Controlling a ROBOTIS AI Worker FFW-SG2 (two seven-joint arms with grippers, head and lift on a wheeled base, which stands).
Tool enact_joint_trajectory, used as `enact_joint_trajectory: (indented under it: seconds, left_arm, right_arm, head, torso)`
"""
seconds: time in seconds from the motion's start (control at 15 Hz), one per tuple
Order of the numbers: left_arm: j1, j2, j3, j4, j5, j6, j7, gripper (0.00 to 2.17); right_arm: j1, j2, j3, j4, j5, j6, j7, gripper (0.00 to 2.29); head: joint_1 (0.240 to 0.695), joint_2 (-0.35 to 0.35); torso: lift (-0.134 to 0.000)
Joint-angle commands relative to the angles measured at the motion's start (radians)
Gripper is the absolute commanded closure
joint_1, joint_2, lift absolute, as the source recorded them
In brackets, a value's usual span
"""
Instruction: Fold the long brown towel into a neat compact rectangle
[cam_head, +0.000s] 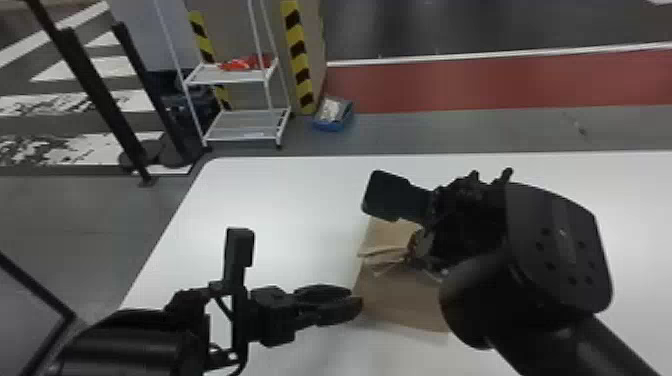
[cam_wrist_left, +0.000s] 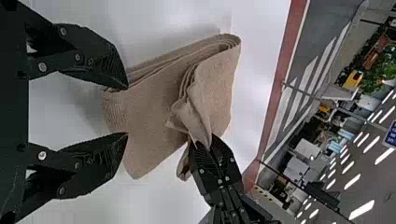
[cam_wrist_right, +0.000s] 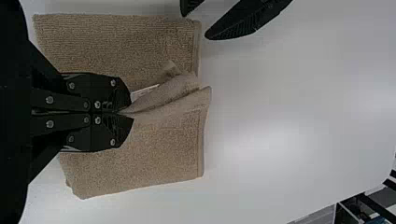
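Note:
The brown towel (cam_head: 397, 305) lies folded in several layers on the white table, its middle pinched up into a crumpled ridge. My right gripper (cam_head: 416, 252) is over the towel; in the right wrist view the right gripper (cam_wrist_right: 130, 113) is shut on a bunched fold of the towel (cam_wrist_right: 140, 163). At the towel's left side in the head view is my left gripper (cam_head: 357, 301). In the left wrist view the left gripper (cam_wrist_left: 127, 111) stands open by one end of the layered towel (cam_wrist_left: 149, 121), fingers apart and nothing held between them.
Bare white table surface (cam_head: 295, 210) extends left of and beyond the towel. Past the table's far edge are a white shelf rack (cam_head: 232, 75) with red items, striped posts and a blue container (cam_head: 333, 116) on the floor.

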Motion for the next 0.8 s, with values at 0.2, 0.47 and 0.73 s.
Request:
enact_joint_trajectory:
  seconds: [0.2, 0.47, 0.73]
  left_arm:
    - [-0.014, -0.012, -0.05, 0.044, -0.028, -0.073, 0.051, 1.84]
    - [-0.025, -0.001, -0.044, 0.116, -0.04, -0.128, 0.076, 1.84]
    - [-0.019, 0.001, -0.042, 0.128, -0.038, -0.14, 0.079, 1.84]
  right_arm:
    - [0.002, 0.003, 0.0, -0.003, 0.0, 0.003, 0.0, 1.21]
    - [0.011, -0.005, 0.001, -0.033, -0.001, 0.012, 0.017, 1.21]
    - [0.013, -0.03, 0.027, -0.081, -0.028, 0.049, 0.043, 1.21]
  head:
    - [0.695, 0.156]
    - [0.695, 0.155]
    - [0.695, 0.176]
  torso:
    - [-0.124]
    - [-0.124]
    - [-0.124]
